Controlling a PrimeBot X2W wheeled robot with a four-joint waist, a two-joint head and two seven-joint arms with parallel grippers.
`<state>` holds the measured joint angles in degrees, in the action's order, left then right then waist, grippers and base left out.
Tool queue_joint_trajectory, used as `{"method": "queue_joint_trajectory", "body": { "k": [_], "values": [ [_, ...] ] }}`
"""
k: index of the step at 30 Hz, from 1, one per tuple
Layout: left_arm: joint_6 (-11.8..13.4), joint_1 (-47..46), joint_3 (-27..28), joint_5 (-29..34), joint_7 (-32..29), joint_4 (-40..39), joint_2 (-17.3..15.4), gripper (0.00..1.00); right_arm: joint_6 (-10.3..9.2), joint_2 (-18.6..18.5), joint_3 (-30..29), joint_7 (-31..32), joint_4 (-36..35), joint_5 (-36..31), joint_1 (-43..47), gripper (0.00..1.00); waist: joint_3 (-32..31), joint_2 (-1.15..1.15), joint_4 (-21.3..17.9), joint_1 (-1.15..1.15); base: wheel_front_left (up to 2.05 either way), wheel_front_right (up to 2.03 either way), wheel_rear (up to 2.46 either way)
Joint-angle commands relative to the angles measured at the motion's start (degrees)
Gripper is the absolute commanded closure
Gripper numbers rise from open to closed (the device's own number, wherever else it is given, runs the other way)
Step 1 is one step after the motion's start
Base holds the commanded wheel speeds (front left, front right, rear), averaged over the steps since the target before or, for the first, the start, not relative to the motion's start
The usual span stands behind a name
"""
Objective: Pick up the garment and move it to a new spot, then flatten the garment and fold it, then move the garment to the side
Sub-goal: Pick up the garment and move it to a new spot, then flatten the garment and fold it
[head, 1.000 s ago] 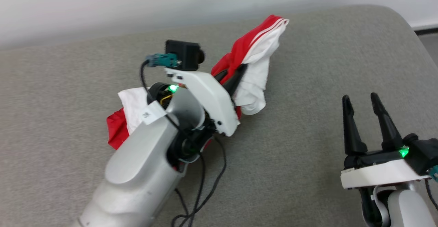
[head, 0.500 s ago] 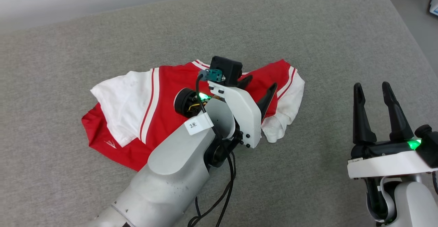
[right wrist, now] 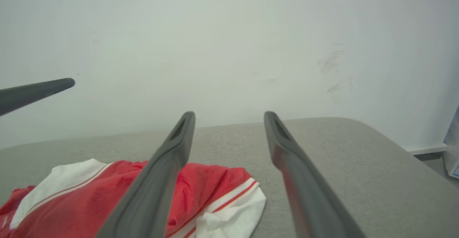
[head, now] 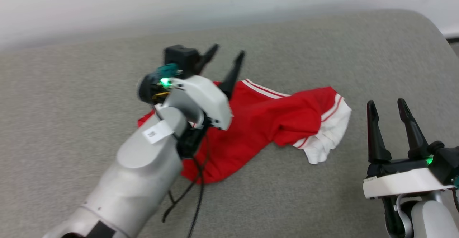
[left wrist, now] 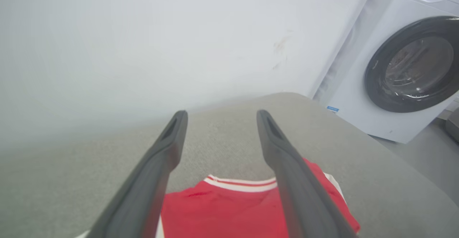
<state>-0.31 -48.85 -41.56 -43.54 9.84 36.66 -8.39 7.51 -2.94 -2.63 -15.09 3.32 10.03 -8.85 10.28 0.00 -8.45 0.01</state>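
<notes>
The garment (head: 265, 123), a red jersey with white sleeves and striped trim, lies crumpled on the grey cushion (head: 71, 87). My left gripper (head: 228, 54) hovers open above the garment's left part, fingers pointing away, nothing between them. In the left wrist view the garment (left wrist: 229, 209) lies below the open left gripper (left wrist: 221, 115). My right gripper (head: 386, 103) stands open at the lower right, apart from the white sleeve (head: 330, 141). The right wrist view shows the garment (right wrist: 89, 202) to the lower left of the open right gripper (right wrist: 229, 115).
The cushion's rounded far right corner (head: 426, 26) meets a pale wall (head: 215, 1). A white washing machine (left wrist: 405, 62) stands beyond the cushion's edge. One finger of the other arm (right wrist: 36, 92) enters the right wrist view at the left. Bare cushion surrounds the garment.
My left gripper opened and let the garment drop onto the cushion, then moved sideways above it. The head camera shifted between frames. The right gripper stayed open.
</notes>
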Motion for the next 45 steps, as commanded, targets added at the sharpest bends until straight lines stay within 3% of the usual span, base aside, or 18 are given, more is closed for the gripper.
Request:
{"method": "queue_joint_trajectory", "body": {
  "k": [1, 10, 16, 23, 32, 36, 37, 38, 45],
  "values": [
    [0.05, 0.68, 0.36, 0.63, 1.09, -0.17, -0.83, 0.00, -0.04, 0.12, -0.13, -0.12, -0.01, -0.49, 0.77, 0.00, -2.87, 0.00, 3.04, -0.01, 0.00, 0.00, 0.00],
    [2.85, 11.83, 4.19, 5.47, 5.32, -9.46, -12.24, 0.00, -0.04, 0.12, -0.21, -0.12, 0.00, -1.64, 3.65, 0.00, -7.04, 0.00, 7.85, -0.01, 0.00, 0.00, 0.00],
    [6.85, 24.99, 10.62, 10.39, 5.35, -22.95, -16.00, 0.00, -0.04, 0.10, 0.16, -0.12, -0.02, -1.03, 5.22, 0.00, -8.39, 0.00, 9.38, -0.01, 0.00, 0.00, 0.00],
    [9.92, 39.64, 18.41, 17.42, 5.37, -35.18, -13.24, 0.00, -0.04, 0.11, 1.16, -0.12, 0.31, -1.06, 6.24, 0.00, -8.73, 0.00, 10.20, -0.01, 0.00, 0.00, 0.00],
    [6.63, 43.50, 22.94, 23.35, 5.37, -37.61, -9.31, 0.00, -0.04, 0.13, 2.62, -0.12, 0.25, -2.89, 6.22, 0.00, -8.11, 0.00, 11.52, -0.01, 0.00, 0.00, 0.00],
    [5.02, 43.89, 24.35, 24.84, 5.38, -36.58, -8.08, 0.00, -0.04, -0.08, 7.12, 0.27, 2.36, -4.16, 6.35, 0.00, -8.11, 0.00, 12.58, -0.01, 0.00, 0.00, 0.00],
    [4.73, 43.89, 24.56, 25.13, 5.38, -36.39, -7.70, 0.00, -0.04, -0.85, 8.64, 1.23, 2.91, -4.27, 5.82, 0.00, -7.92, 0.00, 13.00, -0.01, 0.00, 0.00, 0.00],
    [4.15, 44.07, 25.01, 25.68, 5.38, -35.96, -6.83, 0.00, -0.04, -1.90, 12.95, 5.33, 3.80, -1.20, 4.44, 0.00, -7.54, 0.00, 13.82, -0.01, 0.00, 0.00, 0.00],
    [2.19, 43.97, 26.84, 27.90, 5.38, -34.53, -4.11, 0.00, -0.05, -10.99, 28.65, 27.65, 2.48, 5.88, -3.07, 0.00, -5.74, 0.00, 17.38, -0.01, 0.00, 0.00, 0.00]
  ]
}}
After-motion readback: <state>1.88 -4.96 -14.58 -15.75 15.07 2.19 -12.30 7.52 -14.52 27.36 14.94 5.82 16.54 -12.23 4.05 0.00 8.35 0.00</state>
